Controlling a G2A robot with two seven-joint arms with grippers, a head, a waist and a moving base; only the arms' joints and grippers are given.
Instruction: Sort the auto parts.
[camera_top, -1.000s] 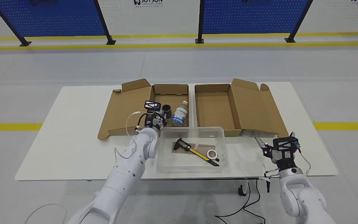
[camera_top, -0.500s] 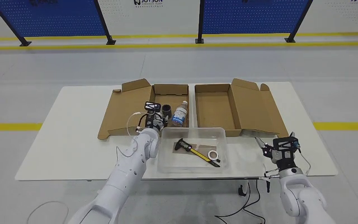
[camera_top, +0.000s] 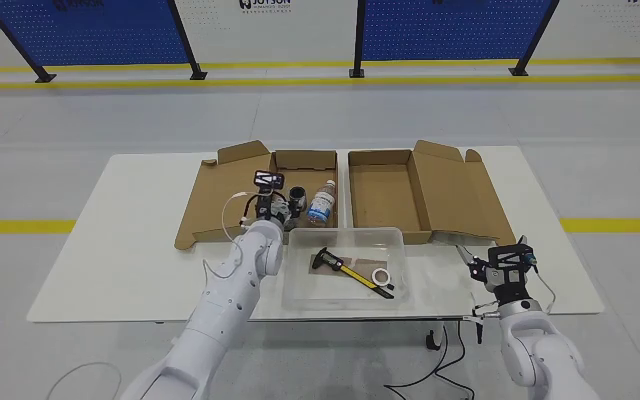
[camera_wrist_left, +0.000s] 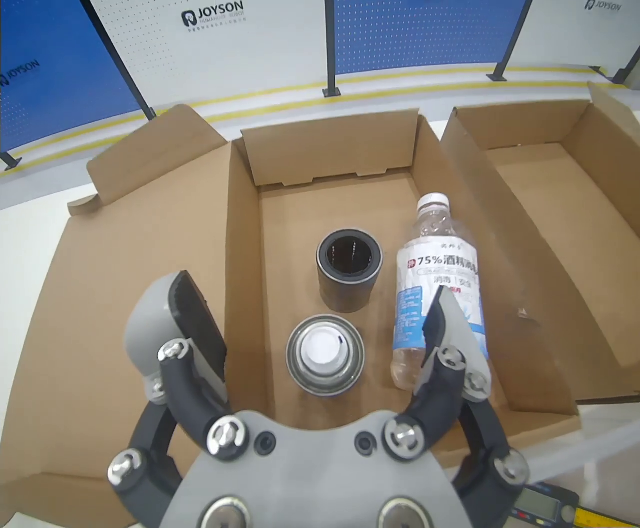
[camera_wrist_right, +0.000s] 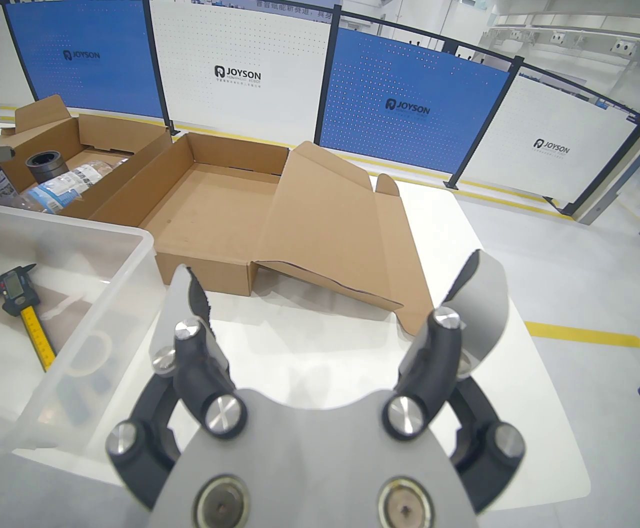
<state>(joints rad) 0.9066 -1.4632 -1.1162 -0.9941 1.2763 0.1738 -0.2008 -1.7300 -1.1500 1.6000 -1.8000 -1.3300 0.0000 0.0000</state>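
Where the left claw (camera_wrist_left: 312, 295) hangs wide open, we list:
Spray can (camera_wrist_left: 325, 361): upright, below the claw, between its fingers.
Black sleeve (camera_wrist_left: 350, 277): upright, just beyond the can.
Bottle (camera_wrist_left: 437, 295): lying beside one finger.
Left carton (camera_wrist_left: 240, 240): holds all three.
Right claw (camera_wrist_right: 332, 272): spread wide, empty, above the table (camera_wrist_right: 325, 340).
Clear bin (camera_wrist_right: 115, 300): beside it, holding caliper (camera_wrist_right: 20, 290) and tape roll (camera_wrist_right: 90, 355).

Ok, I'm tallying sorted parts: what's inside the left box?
In the left box: an upright black sleeve, an upright can and a bottle lying flat. The left hand hides part of the near floor.
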